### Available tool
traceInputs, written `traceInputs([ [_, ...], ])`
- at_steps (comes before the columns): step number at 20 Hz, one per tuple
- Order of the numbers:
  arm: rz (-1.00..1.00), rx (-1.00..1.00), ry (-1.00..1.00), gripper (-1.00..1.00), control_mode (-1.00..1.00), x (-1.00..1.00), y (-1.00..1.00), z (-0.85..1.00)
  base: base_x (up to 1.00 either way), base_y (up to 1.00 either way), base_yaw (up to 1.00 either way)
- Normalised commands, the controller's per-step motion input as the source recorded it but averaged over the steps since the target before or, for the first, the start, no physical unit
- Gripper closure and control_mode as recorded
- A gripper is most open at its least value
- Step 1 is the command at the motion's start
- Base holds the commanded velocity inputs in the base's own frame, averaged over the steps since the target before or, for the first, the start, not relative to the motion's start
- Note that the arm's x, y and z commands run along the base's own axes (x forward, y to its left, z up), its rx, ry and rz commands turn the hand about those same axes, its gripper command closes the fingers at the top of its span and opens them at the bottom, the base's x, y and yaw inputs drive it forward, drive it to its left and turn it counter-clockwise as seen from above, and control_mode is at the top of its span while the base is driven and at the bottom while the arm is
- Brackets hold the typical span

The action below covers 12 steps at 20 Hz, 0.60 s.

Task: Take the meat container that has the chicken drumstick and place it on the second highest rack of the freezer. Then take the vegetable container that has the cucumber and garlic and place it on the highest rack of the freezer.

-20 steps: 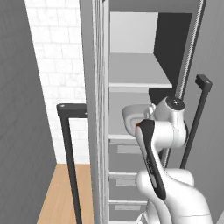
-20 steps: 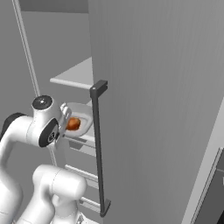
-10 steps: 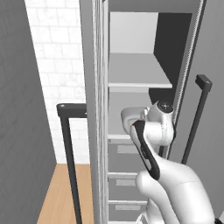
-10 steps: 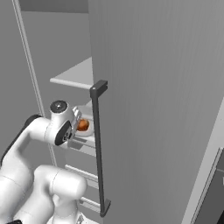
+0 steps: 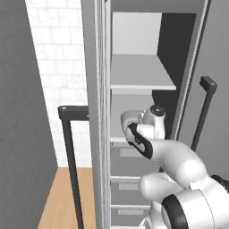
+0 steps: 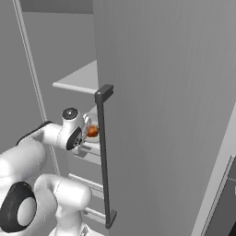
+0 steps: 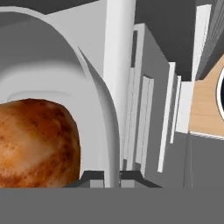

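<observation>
pincer (image 7: 112, 177) is closed on the rim of the meat container (image 7: 103, 118), with the two dark finger tips pressed against the thin rim from both sides in the hand view. the chicken drumstick (image 7: 37, 142) lies inside the white dish, close to the gripped rim, and it looks glossy and orange-brown. in the right base view the meat container (image 6: 92, 138) is just behind the long dark bar handle (image 6: 105, 156) of the freezer door, and the chicken drumstick (image 6: 92, 131) shows as a small orange spot next to the wrist of the arm. the container is inside the freezer (image 5: 134, 89), below the highest rack (image 5: 138, 74) and at about the level of the next white shelf under it; whether it rests on that shelf or is a little above it cannot be told. in the left base view the arm reaches into the open freezer, under the highest rack and above the grey drawers (image 5: 129, 161). the highest rack (image 6: 78, 79) carries nothing.
</observation>
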Motion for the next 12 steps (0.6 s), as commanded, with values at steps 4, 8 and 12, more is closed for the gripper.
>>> traceInputs([
  [4, 0.00, 0.00, 0.00, 1.00, -1.00, 0.50, 0.00, -0.22, 0.00, 0.00, 0.00],
  [8, 0.00, 0.00, 0.00, 1.00, -1.00, 0.42, 0.00, -0.41, 0.00, 0.00, 0.00],
  [12, 0.00, 0.00, 0.00, 1.00, -1.00, 0.51, 0.00, -0.31, 0.00, 0.00, 0.00],
])
